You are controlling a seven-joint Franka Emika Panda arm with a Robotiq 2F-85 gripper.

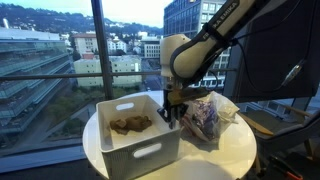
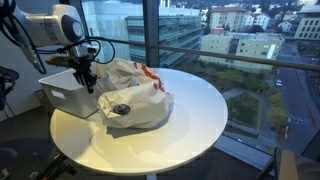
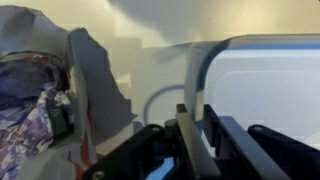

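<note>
Your gripper [image 1: 172, 112] sits low at the edge of the white bin [image 1: 140, 150], on the side facing the crumpled plastic bag [image 1: 208, 120]. Both stand on the round white table [image 1: 232, 152] by the window. The bag is touching or just beside the bin wall, can't say which. In both exterior views the fingertips are down at rim height, btw bin and bag. Wrist view: bin rim on one side, wrinkled plastic w/ a printed patch on the other, dark fingers in front, blurry.

Jaws: they're a little open, but can't tell if they're loose or pinched on anything, so don't assume a hold. Nothing looks lifted. Inside the bin a brown lump [image 1: 130, 125] lies on the bottom, apart from the fingers.

Step, as I read it: you're working right at the seam, at the bin wall or the bag's edge, w/ nothing carried. Next move calls for care. Space there is tight, thin plastic snags easy, and a sideways push would prob shove the light bin across the table. Check the wrist view first to see what's btw the fingers, then go straight up or down, slow, no side drift. If it's the bag you want, aim for a raised fold, not the flat part
</note>
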